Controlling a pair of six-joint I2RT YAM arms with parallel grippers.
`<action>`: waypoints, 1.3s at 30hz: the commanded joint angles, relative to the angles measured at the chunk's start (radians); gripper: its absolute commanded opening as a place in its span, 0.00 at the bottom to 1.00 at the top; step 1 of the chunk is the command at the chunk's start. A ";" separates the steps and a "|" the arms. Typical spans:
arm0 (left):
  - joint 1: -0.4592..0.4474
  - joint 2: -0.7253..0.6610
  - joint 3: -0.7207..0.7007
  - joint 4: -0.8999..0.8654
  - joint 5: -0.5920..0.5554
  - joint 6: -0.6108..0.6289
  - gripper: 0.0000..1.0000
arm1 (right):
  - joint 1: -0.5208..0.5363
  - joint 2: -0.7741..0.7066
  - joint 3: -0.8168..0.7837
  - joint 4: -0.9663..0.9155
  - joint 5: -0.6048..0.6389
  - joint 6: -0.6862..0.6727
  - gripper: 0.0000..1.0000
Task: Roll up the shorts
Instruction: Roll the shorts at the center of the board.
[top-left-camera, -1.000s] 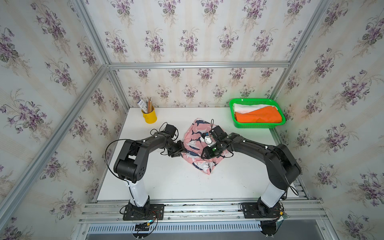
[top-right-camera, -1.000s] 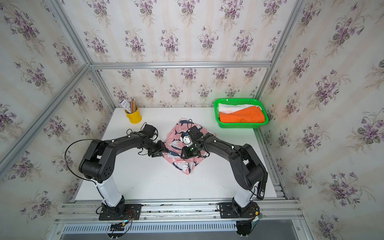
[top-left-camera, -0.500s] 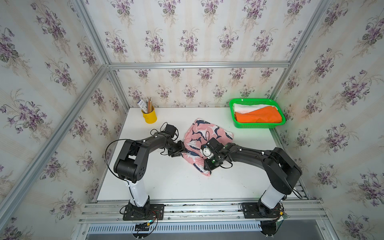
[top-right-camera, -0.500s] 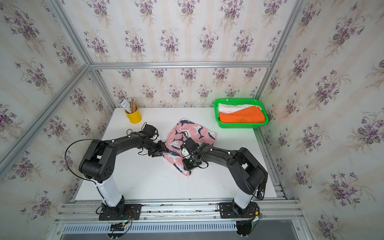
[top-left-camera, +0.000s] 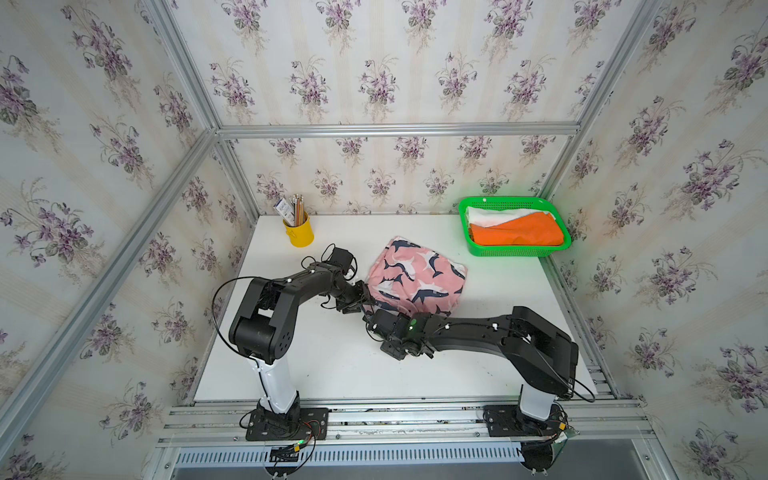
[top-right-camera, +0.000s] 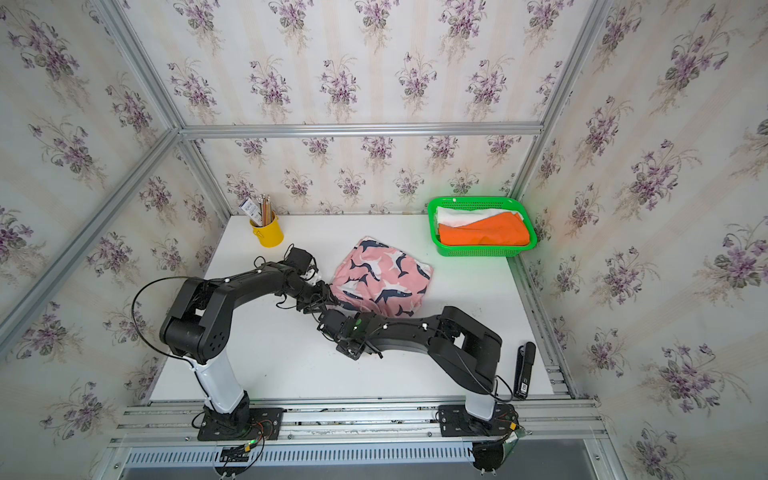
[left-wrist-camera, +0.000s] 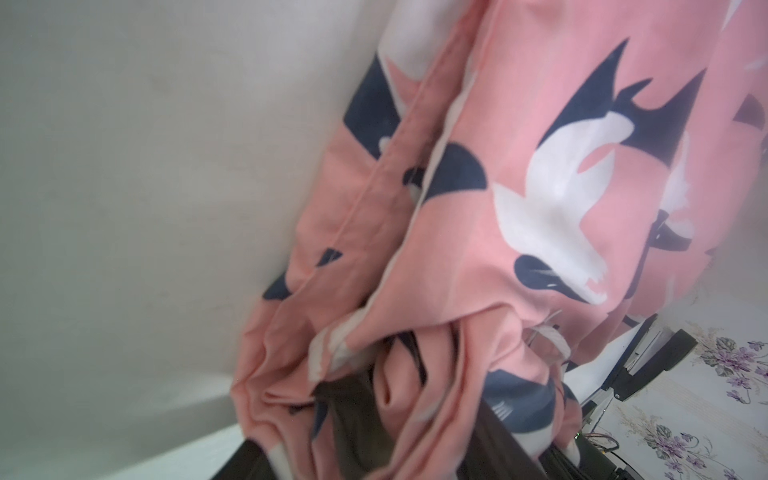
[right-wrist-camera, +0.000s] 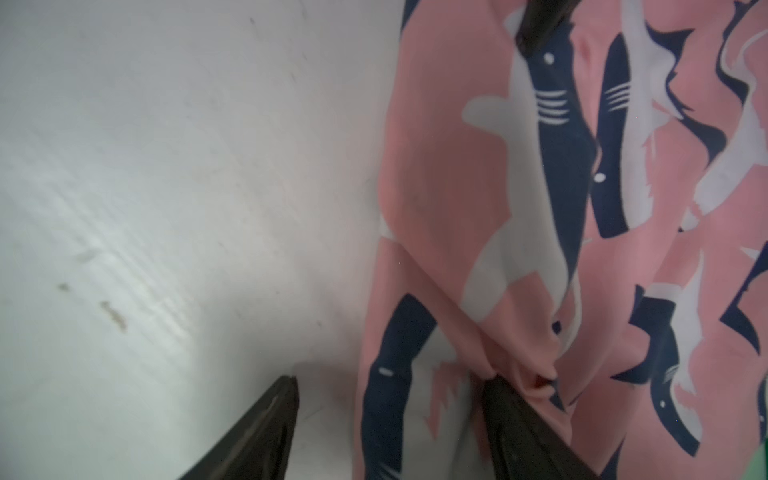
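Shorts (top-left-camera: 417, 276), pink, lie folded at the centre of the table (top-left-camera: 332, 365). The left gripper (top-left-camera: 362, 296), at their 8 o'clock corner, is clamped on bunched cloth. The right gripper (right-wrist-camera: 390, 380), at their 6 o'clock hem, gapes wide and holds nothing, one finger touching cloth. The shorts lie at 12 o'clock from it, so the roll likely goes that way.

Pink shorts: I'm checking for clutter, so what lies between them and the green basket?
Nothing: only bare white table separates the pink shorts from the green basket; both top views show it.
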 joint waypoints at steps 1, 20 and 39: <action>0.002 0.021 -0.008 -0.096 -0.113 0.028 0.58 | -0.001 0.045 -0.014 0.053 0.201 -0.070 0.72; 0.068 -0.226 -0.013 -0.308 -0.279 0.116 0.64 | -0.108 -0.169 -0.057 0.147 -0.876 0.275 0.04; -0.075 -0.287 0.092 -0.368 -0.294 0.061 0.66 | -0.494 0.078 -0.192 0.295 -1.198 0.480 0.31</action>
